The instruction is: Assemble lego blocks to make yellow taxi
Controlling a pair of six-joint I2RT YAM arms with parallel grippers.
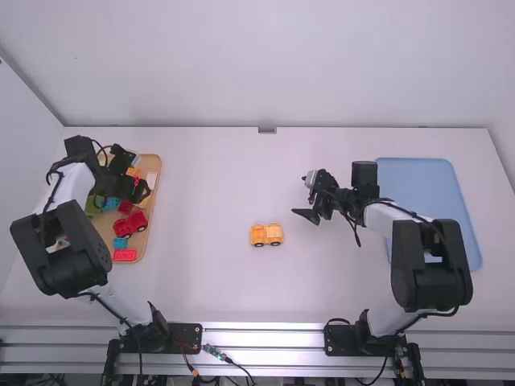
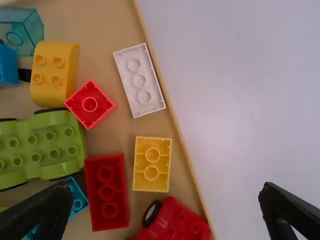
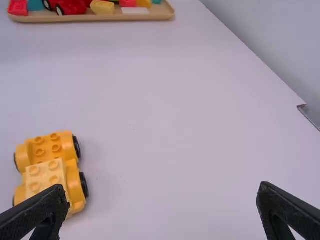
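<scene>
In the high view my left gripper (image 1: pixel 138 183) hangs over the wooden tray (image 1: pixel 157 170), and my right gripper (image 1: pixel 302 195) is right of the yellow car (image 1: pixel 273 234) at mid-table. My left gripper (image 2: pixel 165 196) is open in its wrist view, spread above a small yellow block (image 2: pixel 152 164), a white block (image 2: pixel 139 80), a red square block (image 2: pixel 90 104) and a rounded yellow block (image 2: pixel 54 73). From the right wrist, my right gripper (image 3: pixel 164 194) stands open and empty; the yellow wheeled car base (image 3: pixel 51 148) carries a paler yellow block (image 3: pixel 46 179) on one half.
The tray also holds a green wheeled base (image 2: pixel 39 144), a dark red block (image 2: pixel 107 191), a red car (image 2: pixel 176 223) and blue pieces (image 2: pixel 7 65). A blue mat (image 1: pixel 426 189) lies at the table's right, partly under the right arm.
</scene>
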